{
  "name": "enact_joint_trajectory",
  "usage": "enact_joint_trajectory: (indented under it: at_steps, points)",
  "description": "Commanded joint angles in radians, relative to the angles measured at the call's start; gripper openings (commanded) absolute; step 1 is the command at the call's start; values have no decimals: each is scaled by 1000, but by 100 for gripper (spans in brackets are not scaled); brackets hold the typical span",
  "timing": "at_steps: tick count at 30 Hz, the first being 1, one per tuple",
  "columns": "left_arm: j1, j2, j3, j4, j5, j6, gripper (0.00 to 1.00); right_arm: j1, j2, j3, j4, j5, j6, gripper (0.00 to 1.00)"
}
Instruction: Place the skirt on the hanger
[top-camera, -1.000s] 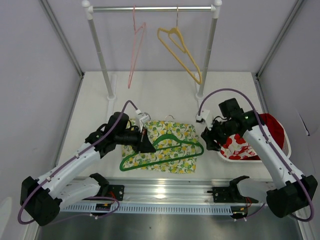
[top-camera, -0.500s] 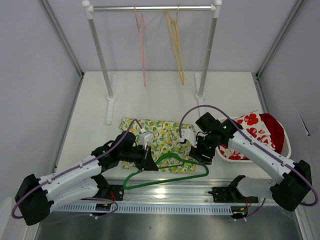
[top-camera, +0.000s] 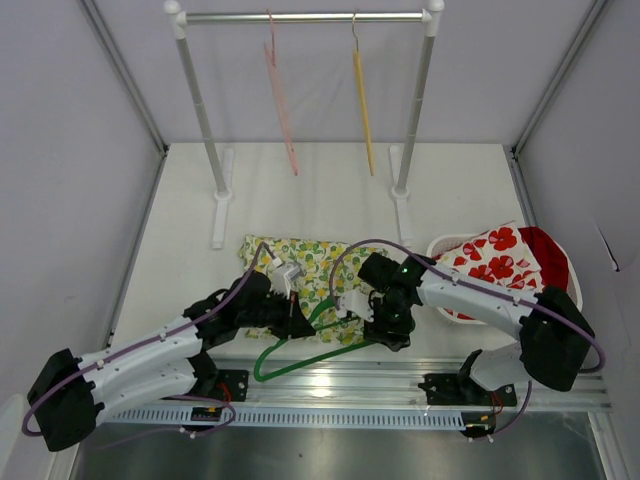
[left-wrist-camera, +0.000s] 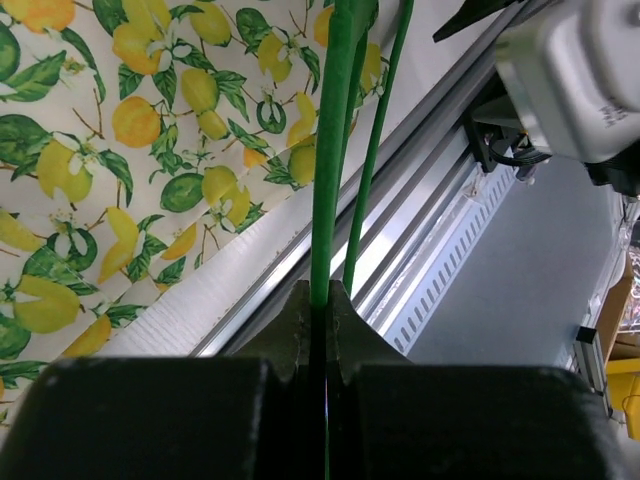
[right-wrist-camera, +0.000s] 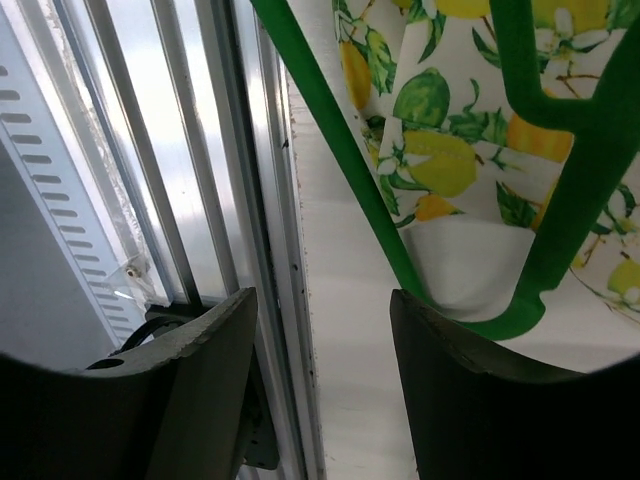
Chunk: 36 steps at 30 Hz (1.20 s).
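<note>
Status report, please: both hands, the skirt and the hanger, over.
Left hand shut on green hanger. Right hand open, at hanger's end. Skirt flat under hanger, not yet hung. Basket stands apart.

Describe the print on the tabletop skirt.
The fabric skirt shows yellow lemons and green leaves on white; clearest in left wrist view.

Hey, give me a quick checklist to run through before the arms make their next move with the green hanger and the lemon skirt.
1. Left gripper clamped on the green hanger: ok, shut on its bar.
2. Right gripper open and ready to grasp: ok, nothing between its fingers.
3. Skirt lying on the table between both arms: ok.
4. Skirt threaded onto the hanger: not ok, it lies underneath.
5. Hanger lifted off the table: cannot tell.
</note>
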Motion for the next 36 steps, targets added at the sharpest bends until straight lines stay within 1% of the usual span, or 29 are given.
enact_joint_trajectory:
  at_steps: [1,5,6,10,12,14,16,18,20,23,25,30,33,35,36]
  points:
    - [-4,-12,-44,-17,-68,-12,0,14,55,9,42,-13,-9,61]
    - [-19,-33,-82,5,-76,-33,0,21,110,21,82,-29,26,61]
    - [-27,-35,-105,11,-79,-42,0,23,134,20,105,-22,35,60]
    - [-51,-32,-116,28,-105,-49,0,28,180,18,183,4,86,59]
    - [-55,-24,-118,28,-119,-44,0,26,197,24,240,19,136,56]
    - [-56,-23,-124,33,-123,-39,0,28,210,24,288,37,178,48]
    - [-56,-23,-128,46,-123,-38,0,25,213,12,360,65,239,52]
    - [-55,-19,-136,56,-122,-39,0,25,216,3,409,82,265,52]
    - [-56,-18,-145,68,-120,-41,0,23,214,1,433,129,297,53]
    - [-56,-21,-161,79,-126,-44,0,5,190,9,446,142,322,59]
    - [-56,-24,-176,94,-123,-50,0,0,185,6,450,155,340,60]
    - [-56,-19,-184,111,-129,-49,0,-27,204,-6,469,223,356,59]
    - [-55,-13,-184,121,-139,-52,0,-52,207,-13,493,261,354,53]
    - [-55,-4,-181,131,-148,-52,0,-80,222,-14,510,269,347,52]
    - [-55,0,-179,137,-152,-52,0,-87,226,-14,516,269,343,49]
